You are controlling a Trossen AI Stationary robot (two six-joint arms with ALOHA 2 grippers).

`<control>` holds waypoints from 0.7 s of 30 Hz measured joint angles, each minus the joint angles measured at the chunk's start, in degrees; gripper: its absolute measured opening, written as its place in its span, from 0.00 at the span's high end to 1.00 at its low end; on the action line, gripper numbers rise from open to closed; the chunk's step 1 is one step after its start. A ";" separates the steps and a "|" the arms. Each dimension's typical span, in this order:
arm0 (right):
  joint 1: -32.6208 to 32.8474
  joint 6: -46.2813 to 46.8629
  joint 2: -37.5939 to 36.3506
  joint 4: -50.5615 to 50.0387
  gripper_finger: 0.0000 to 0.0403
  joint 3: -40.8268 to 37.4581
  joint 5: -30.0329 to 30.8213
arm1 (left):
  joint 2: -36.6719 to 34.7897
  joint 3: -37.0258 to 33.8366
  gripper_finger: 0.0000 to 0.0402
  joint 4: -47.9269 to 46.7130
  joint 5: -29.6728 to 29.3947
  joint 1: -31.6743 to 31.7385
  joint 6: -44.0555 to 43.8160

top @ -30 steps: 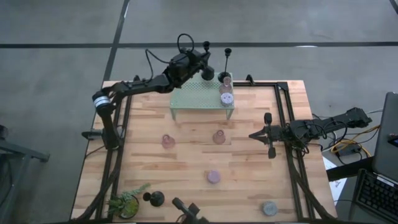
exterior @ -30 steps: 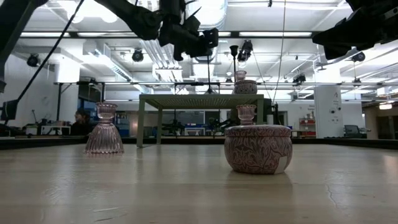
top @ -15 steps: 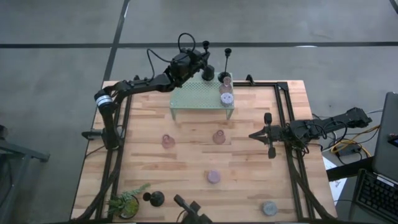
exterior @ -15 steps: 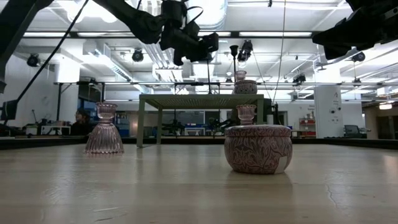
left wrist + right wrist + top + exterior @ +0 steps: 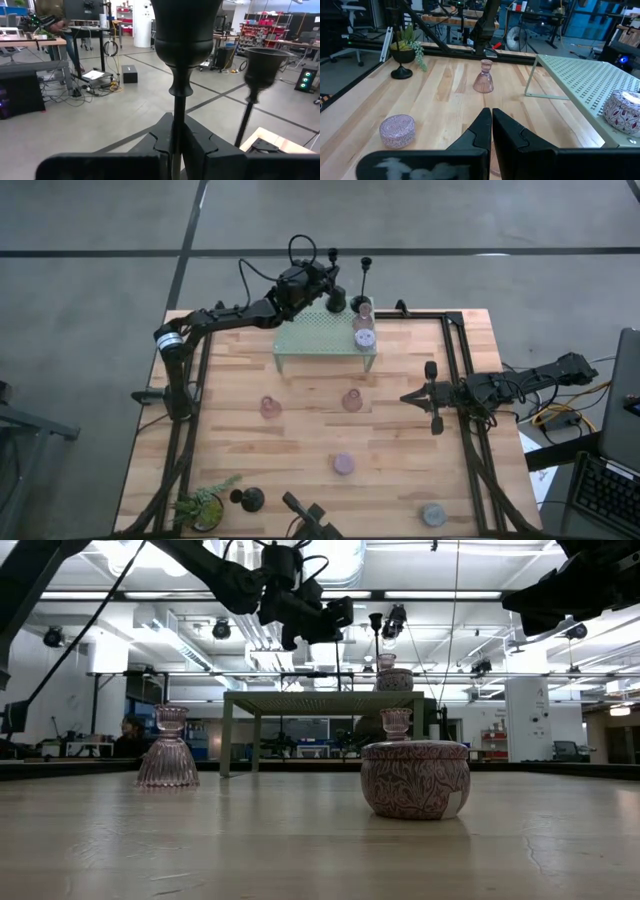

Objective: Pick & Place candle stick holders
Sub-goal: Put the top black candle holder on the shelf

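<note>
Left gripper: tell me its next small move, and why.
Probably lower the black candle stick holder straight down onto the pale green mesh rack. The left gripper is shut on its thin stem, hanging above the rack's back edge beside another black holder. The right gripper waits over the table.

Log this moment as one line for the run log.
left gripper: shut on black candle stick holder, over the rack's far edge | right gripper: shut, empty, waiting at the table's right side | rack holds a patterned puck
</note>
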 joint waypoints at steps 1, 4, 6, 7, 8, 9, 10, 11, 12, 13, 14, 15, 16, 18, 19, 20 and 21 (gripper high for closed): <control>0.00 0.00 0.01 -0.01 0.98 0.00 0.00 | 0.00 0.00 0.94 0.00 0.01 0.00 -0.13; 0.00 -0.01 0.01 0.00 0.98 0.00 0.00 | 0.00 0.00 0.93 -0.02 0.29 0.00 0.19; 0.00 0.00 0.01 0.00 0.98 0.00 0.00 | 0.00 -0.04 0.93 -0.02 0.44 0.00 0.44; 0.00 0.00 0.01 0.00 0.98 0.00 0.00 | 0.00 -0.04 0.92 -0.02 0.69 0.00 0.44; 0.00 0.00 0.01 -0.02 0.98 0.00 0.00 | 0.00 -0.04 0.92 -0.02 0.89 0.00 0.44; 0.00 0.00 0.00 0.00 0.98 0.00 -0.02 | 0.00 -0.04 0.92 -0.02 1.08 0.00 0.47; 0.00 0.00 0.00 0.00 0.98 0.00 0.00 | 0.00 -0.06 0.92 -0.02 1.14 0.00 0.48; 0.00 0.00 0.00 0.00 0.98 0.00 -0.01 | 0.00 -0.07 0.92 -0.04 1.15 0.00 0.48; 0.00 0.00 0.01 0.00 0.98 0.00 0.00 | 0.00 -0.07 0.92 -0.06 1.16 0.00 0.48; 0.00 0.00 0.01 0.00 0.98 0.00 0.00 | 0.00 -0.07 0.92 -0.09 1.16 0.00 0.60; 0.00 0.00 0.01 0.00 0.98 0.00 0.00 | 0.00 -0.07 0.92 -0.10 1.16 0.00 0.98; 0.00 0.00 -0.01 0.00 0.98 0.00 0.00 | 0.00 -0.07 0.92 -0.10 1.16 0.00 1.50; 0.00 0.00 0.00 0.00 0.98 0.00 0.00 | 0.00 -0.07 0.92 -0.12 1.29 0.00 1.87; 0.00 -0.01 0.00 0.00 0.98 0.00 -0.01 | 0.00 -0.07 0.92 -0.22 2.04 0.00 2.22; 0.00 0.00 0.00 0.00 0.98 0.00 -0.01 | 0.00 -0.07 0.92 -0.22 2.50 0.02 2.44; 0.00 0.00 0.00 0.00 0.98 0.00 -0.02 | 0.00 -0.07 0.92 -0.24 2.73 0.02 2.65; 0.00 0.00 0.01 0.00 0.98 0.00 0.00 | 0.00 -0.07 0.92 -0.24 2.73 0.02 2.69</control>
